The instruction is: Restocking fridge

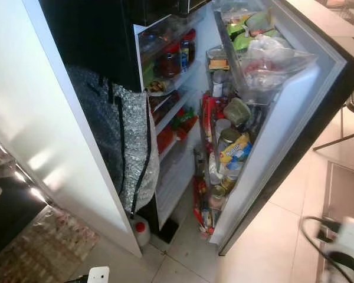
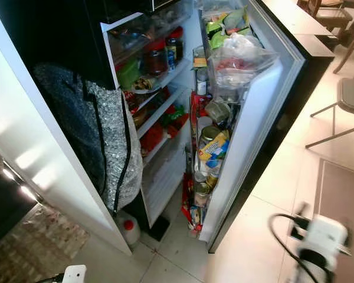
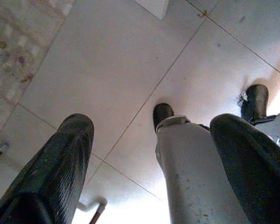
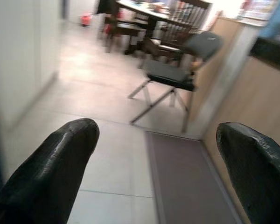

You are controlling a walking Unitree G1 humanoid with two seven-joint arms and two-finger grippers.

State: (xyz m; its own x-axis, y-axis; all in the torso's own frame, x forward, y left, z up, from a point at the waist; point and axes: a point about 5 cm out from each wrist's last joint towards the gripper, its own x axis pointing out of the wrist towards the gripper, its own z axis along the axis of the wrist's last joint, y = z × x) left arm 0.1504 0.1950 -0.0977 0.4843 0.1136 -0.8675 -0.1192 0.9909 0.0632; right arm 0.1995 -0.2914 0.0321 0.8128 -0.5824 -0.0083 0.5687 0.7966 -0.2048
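The fridge stands open in front of me, its door swung out to the right. The door shelves are crammed with cans, jars and a clear plastic bag; a yellow and blue packet lies midway down. Inside, jars with red lids and red packets fill the shelves. A silver insulated bag hangs against the fridge's left side. My left gripper is open and empty, pointing at the floor tiles. Low beside the door, my right gripper is open and empty too.
A white bottle with a red cap stands on the floor at the fridge's foot. A patterned rug lies at the lower left. To the right are a grey mat, a folding chair and a wooden counter.
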